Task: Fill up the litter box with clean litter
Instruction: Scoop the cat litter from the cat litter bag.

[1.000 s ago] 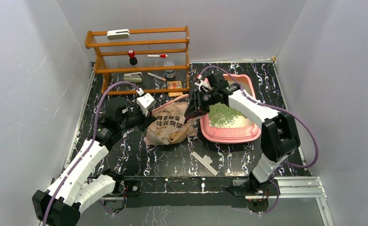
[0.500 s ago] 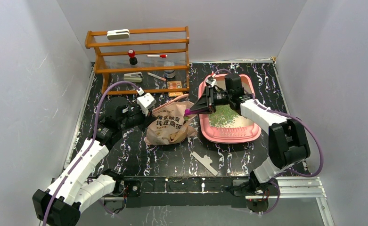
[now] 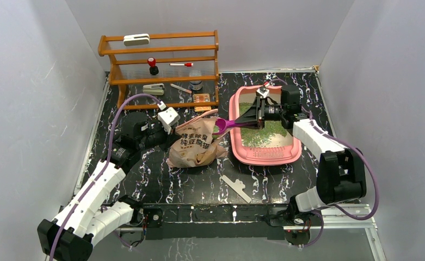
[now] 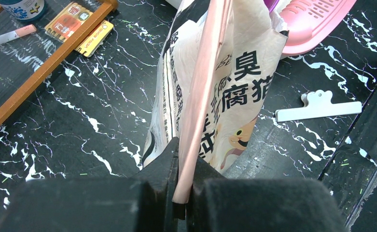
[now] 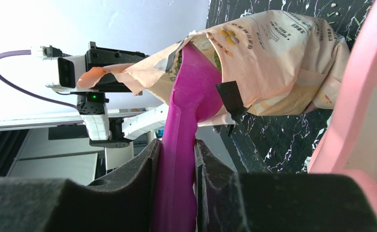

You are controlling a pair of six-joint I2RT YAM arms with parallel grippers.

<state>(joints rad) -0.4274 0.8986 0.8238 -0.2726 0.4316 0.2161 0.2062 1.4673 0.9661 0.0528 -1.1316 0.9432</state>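
Scoop [image 3: 225, 124] and bag [image 3: 195, 145], viewed from above. We found the right gripper [image 3: 258, 115] clamped on the purple handle, with the scoop's bowl at the bag's open mouth. The left gripper [image 4: 182, 166] pinched the bag's pink top edge, its jaws closed tight on the fold. The litter box [image 3: 264, 159] lay on the table [image 3: 199, 179] just right of the bag; clean litter [image 3: 260, 135] covered part of its floor. We noted a white clip [image 3: 236, 187] lying nearer the arms' bases.
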